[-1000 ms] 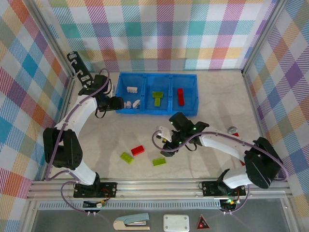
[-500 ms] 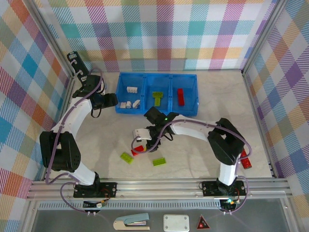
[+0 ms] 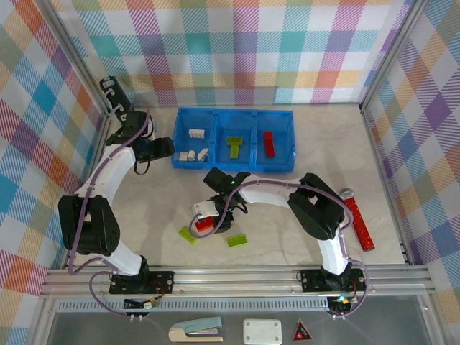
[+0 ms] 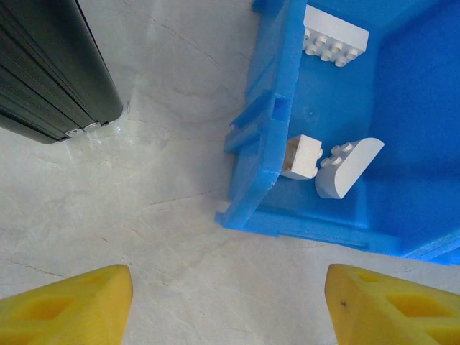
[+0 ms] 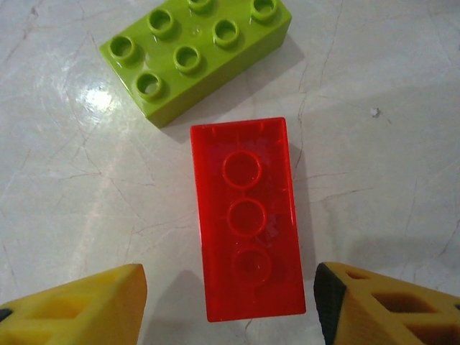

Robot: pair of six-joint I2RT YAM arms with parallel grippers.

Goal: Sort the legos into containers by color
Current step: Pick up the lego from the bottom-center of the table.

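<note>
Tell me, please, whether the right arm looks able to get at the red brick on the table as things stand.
Probably yes: the right gripper hangs open above the red brick, straddling it with nothing between. The green brick lies off its far end, out of the way.

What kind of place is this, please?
Probably a robot-training cell: plaid fabric walls on an aluminium frame, two white arms bolted at its edge, and a bright blue plastic sorting tray.
</note>
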